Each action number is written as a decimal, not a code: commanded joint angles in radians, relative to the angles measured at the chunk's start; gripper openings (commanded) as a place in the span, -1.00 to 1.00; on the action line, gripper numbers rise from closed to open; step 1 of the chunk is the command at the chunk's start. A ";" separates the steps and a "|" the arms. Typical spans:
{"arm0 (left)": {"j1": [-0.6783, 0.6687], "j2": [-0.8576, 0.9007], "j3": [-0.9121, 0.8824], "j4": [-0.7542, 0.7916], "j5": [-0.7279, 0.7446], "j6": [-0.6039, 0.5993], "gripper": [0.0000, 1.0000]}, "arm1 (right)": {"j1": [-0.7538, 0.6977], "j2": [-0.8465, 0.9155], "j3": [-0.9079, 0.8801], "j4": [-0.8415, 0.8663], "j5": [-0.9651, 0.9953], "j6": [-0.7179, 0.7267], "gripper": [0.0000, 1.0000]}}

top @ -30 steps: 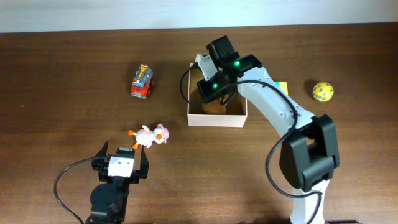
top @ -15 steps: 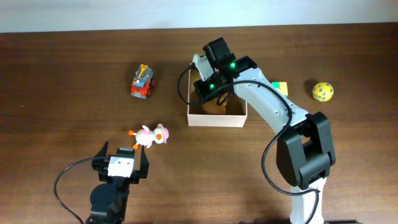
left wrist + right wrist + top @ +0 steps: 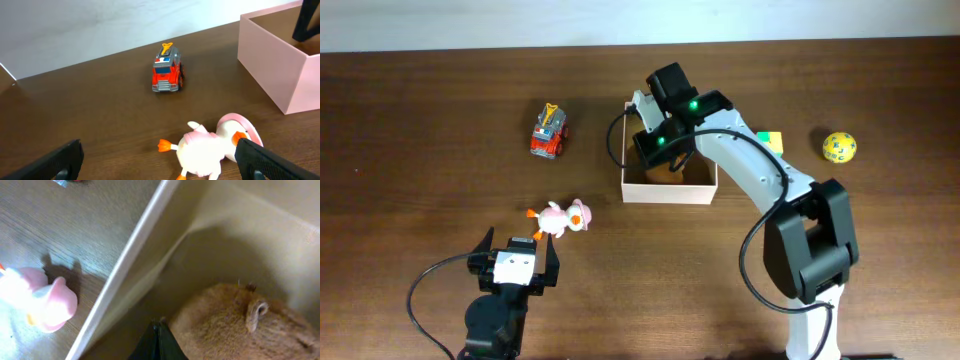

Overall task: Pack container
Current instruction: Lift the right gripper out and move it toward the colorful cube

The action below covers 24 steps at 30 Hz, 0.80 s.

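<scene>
The container [image 3: 669, 193] is a small white-walled box with a tan inside, standing at mid table. A brown furry toy [image 3: 671, 173] lies in it. My right gripper [image 3: 658, 152] reaches down into the container and is shut, its tips [image 3: 159, 339] pressed together beside the furry toy [image 3: 235, 325] with nothing between them. A pink and white duck toy [image 3: 561, 217] lies on the table left of the container. My left gripper [image 3: 518, 246] sits just in front of the duck [image 3: 212, 147], wide open [image 3: 160, 162] and empty. A red fire truck [image 3: 550, 131] stands farther back.
A yellow ball [image 3: 839, 147] rests at the far right, and a green and yellow block [image 3: 773, 140] lies behind the right arm. The container's wall [image 3: 272, 70] rises to the right of the duck in the left wrist view. The table is dark wood.
The right arm has shifted slightly left over the container, its gripper staying shut. The left arm and the toys on the table have not moved.
</scene>
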 commanded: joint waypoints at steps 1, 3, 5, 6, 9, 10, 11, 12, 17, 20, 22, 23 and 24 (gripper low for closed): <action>-0.003 -0.008 -0.008 0.003 0.010 -0.012 0.98 | 0.010 0.043 0.012 -0.020 -0.006 0.004 -0.92; -0.003 -0.008 -0.008 0.003 0.010 -0.012 0.98 | 0.010 0.052 0.012 -0.032 -0.006 0.003 -0.92; -0.003 -0.008 -0.008 0.003 0.010 -0.012 0.98 | 0.010 0.057 0.012 -0.038 -0.006 0.003 -0.93; -0.003 -0.008 -0.008 0.003 0.010 -0.012 0.99 | 0.010 0.058 0.012 -0.039 -0.006 0.002 -0.92; -0.003 -0.008 -0.008 0.003 0.010 -0.012 0.99 | 0.010 0.058 0.012 -0.040 0.015 -0.011 -0.92; -0.003 -0.008 -0.008 0.003 0.010 -0.012 0.99 | 0.010 0.058 0.012 -0.043 0.040 -0.011 -0.92; -0.003 -0.008 -0.009 0.003 0.010 -0.012 0.99 | 0.008 0.058 0.013 -0.050 0.075 -0.012 -0.92; -0.003 -0.008 -0.009 0.003 0.010 -0.012 0.99 | 0.002 0.056 0.018 -0.069 0.121 -0.012 -0.92; -0.003 -0.008 -0.008 0.003 0.010 -0.012 0.99 | -0.034 0.056 0.088 -0.214 0.293 -0.061 -0.92; -0.003 -0.008 -0.008 0.003 0.010 -0.012 0.98 | -0.056 0.056 0.132 -0.267 0.322 -0.061 -0.92; -0.003 -0.008 -0.009 0.003 0.010 -0.012 0.99 | -0.069 0.056 0.160 -0.283 0.321 -0.061 -0.92; -0.003 -0.008 -0.008 0.003 0.010 -0.012 0.99 | -0.071 0.056 0.172 -0.287 0.321 -0.061 -0.92; -0.003 -0.008 -0.008 0.003 0.010 -0.012 0.99 | -0.074 0.056 0.184 -0.291 0.321 -0.061 -0.90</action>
